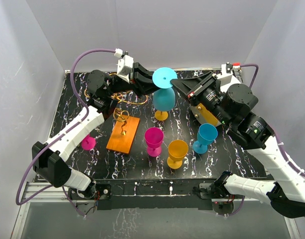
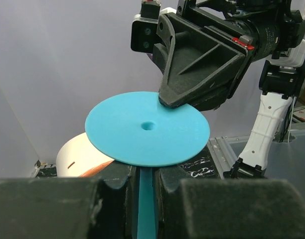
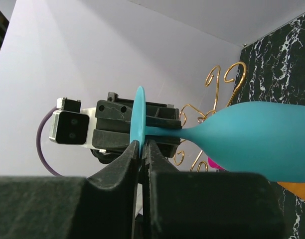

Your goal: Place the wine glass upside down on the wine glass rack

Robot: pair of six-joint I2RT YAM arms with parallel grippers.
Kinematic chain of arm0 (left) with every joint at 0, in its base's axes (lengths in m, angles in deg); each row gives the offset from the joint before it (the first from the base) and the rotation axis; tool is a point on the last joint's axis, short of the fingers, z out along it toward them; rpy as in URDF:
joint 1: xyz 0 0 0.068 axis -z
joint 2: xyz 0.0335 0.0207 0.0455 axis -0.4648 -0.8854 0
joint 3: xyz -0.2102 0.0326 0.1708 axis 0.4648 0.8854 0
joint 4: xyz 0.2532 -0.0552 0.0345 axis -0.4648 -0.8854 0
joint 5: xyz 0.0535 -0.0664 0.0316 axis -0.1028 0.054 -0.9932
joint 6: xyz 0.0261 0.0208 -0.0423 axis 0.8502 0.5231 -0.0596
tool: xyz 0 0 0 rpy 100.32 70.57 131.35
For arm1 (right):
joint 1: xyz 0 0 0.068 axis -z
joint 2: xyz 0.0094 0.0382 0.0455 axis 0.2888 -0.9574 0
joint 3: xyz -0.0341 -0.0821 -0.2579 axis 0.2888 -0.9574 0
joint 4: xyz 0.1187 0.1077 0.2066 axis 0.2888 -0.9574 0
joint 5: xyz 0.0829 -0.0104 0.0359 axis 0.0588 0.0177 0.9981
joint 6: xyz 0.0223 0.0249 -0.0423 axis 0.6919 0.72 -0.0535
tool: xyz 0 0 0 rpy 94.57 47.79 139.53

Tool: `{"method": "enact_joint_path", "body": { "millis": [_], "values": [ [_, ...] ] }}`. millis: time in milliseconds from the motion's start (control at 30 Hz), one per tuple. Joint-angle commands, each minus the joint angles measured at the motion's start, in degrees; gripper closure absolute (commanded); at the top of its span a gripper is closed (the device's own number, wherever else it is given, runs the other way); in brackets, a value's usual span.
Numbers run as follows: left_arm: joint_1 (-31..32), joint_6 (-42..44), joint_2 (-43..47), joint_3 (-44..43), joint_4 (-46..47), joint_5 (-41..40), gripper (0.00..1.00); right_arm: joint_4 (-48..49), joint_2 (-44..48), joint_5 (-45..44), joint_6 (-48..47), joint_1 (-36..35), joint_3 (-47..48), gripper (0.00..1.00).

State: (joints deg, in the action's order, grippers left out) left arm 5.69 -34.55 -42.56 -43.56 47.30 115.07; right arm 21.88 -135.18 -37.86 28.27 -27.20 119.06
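Two sets of jaws hold the blue wine glass (image 1: 164, 98) upside down in the air near the worktop's (image 1: 137, 165) far edge, beside the wine glass rack (image 1: 123, 133). Left jaws pinch its stem; right jaws pinch its foot's rim.

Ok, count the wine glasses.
6: teal glass held aloft; magenta glass, yellow glass, blue glass mid-table; second yellow below the teal; second magenta far left. Last two partly hidden.

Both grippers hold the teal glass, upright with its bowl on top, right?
No. The left gripper and right gripper do hold the teal glass, but it is upside down, foot on top, bowl below; the top view shows it.
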Motion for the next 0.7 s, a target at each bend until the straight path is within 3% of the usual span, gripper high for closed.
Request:
{"method": "enact_joint_path", "body": {
  "millis": [0,67,167,267,433,600,667],
  "values": [
    [0.6,-1.2,3.2,0.6,1.1,1.6,0.97,3.6,0.5,-1.2,0.1,0.0,-0.3,1.00],
    [0.5,-1.5,4.1,1.1,-0.7,-0.5,0.86,3.9,0.8,-1.8,0.0,0.0,-0.6,1.00],
    [0.5,-2.3,7.6,3.4,-2.9,-5.6,0.57,4.5,1.3,-3.4,-0.1,0.0,-1.0,1.00],
    [0.5,-5.7,11.6,6.4,-6.0,-12.1,0.40,5.3,2.0,-5.0,-0.7,0.0,-1.3,1.00],
    [0.6,-19.1,15.9,7.1,-15.5,-21.4,0.36,6.6,2.9,-6.4,-2.8,0.0,-2.1,1.00],
    [0.6,-34.4,13.9,-0.5,-30.1,-25.4,0.35,10.1,3.1,-4.3,-5.3,0.0,-3.4,1.00],
    [0.6,-38.1,13.2,-1.9,-31.7,-25.9,0.36,10.4,3.1,-3.7,-5.6,0.0,-3.6,1.00]
  ]
}}
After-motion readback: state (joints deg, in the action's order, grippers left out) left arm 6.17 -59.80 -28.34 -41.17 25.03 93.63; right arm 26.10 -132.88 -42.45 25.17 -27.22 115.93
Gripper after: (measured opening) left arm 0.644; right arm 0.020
